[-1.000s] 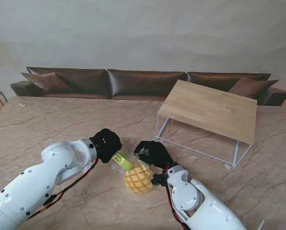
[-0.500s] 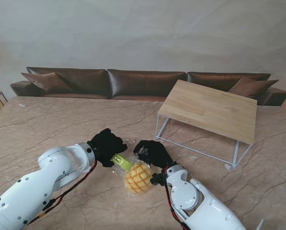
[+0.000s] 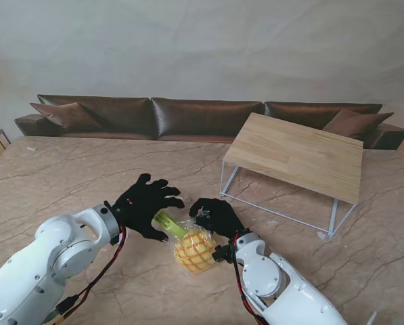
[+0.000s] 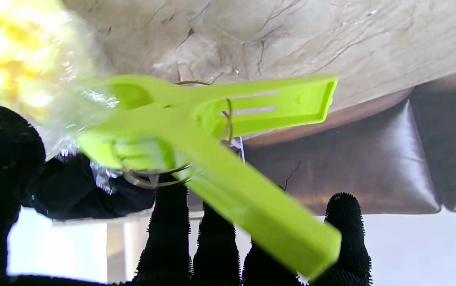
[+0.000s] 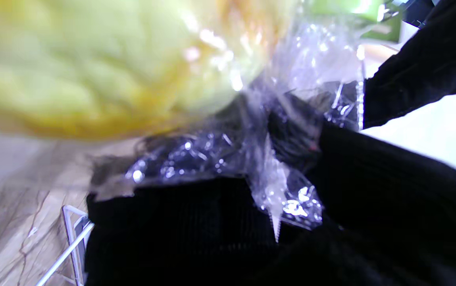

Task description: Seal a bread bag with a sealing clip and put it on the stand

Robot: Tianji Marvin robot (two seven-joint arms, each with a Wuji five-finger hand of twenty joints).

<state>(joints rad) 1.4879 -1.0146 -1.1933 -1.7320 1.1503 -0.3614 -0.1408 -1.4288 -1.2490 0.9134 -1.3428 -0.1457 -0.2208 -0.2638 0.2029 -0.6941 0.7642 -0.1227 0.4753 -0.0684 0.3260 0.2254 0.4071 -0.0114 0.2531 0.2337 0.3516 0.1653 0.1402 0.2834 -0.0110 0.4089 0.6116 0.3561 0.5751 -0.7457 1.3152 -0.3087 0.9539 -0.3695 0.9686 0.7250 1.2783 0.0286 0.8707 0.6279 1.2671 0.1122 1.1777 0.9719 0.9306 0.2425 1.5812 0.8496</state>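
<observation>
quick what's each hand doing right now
Left hand: open, fingers spread, clear of the clip.
Right hand: shut on the bag.

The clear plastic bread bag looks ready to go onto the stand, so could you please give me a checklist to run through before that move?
1. Lime-green plastic sealing clip clamped on the neck of the clear plastic bread bag: ok, film bunches in its jaws.
2. Left hand off the clip: ok, fingers spread, holding nothing.
3. Right hand gripping the bag: ok, film gathered in its fingers.
4. Seal fully tight: cannot tell.
5. Yellow crosshatched bun inside the bag: ok.
6. Light wooden stand on white wire legs free to receive it: ok.
</observation>
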